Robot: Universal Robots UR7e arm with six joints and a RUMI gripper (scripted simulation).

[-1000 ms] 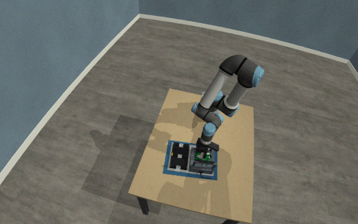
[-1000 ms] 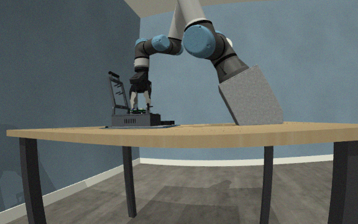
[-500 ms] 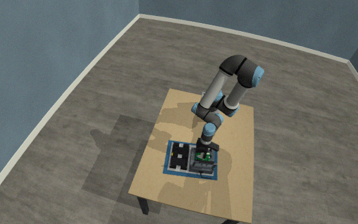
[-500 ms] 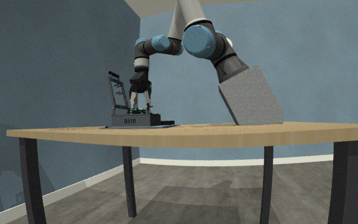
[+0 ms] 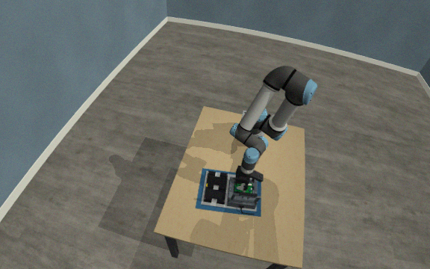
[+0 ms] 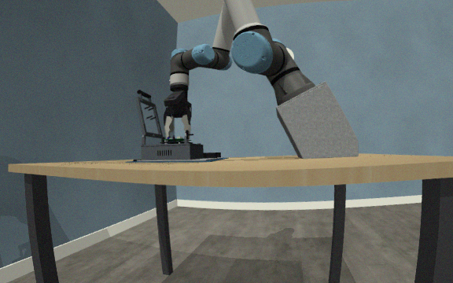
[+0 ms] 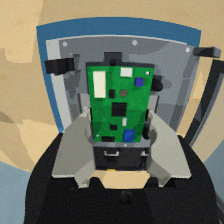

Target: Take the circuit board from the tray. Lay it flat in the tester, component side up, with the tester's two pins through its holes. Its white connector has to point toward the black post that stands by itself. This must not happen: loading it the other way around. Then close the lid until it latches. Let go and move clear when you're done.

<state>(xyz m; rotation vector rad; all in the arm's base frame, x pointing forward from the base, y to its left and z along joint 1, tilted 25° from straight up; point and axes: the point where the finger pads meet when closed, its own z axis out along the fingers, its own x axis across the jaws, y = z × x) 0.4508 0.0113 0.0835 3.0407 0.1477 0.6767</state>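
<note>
The green circuit board (image 5: 238, 190) (image 6: 174, 140) (image 7: 135, 100) is component side up and about level, over the bed of the grey tester (image 6: 163, 152) (image 7: 135, 52). My gripper (image 5: 244, 187) (image 6: 178, 135) (image 7: 118, 109) points down and is shut on the board's two long edges, near one end. A long white connector (image 7: 99, 84) sits at the other end of the board. A black knob (image 7: 157, 84) stands beside the board's right edge in the wrist view. The lid (image 6: 149, 119) stands open. The pins are hidden, and whether the board rests on the bed cannot be told.
The black tray (image 5: 211, 194) with light blocks lies beside the tester on the blue mat (image 5: 198, 205). A black latch part (image 7: 59, 65) is at the tester's left in the wrist view. The raised lid stands close beside the fingers.
</note>
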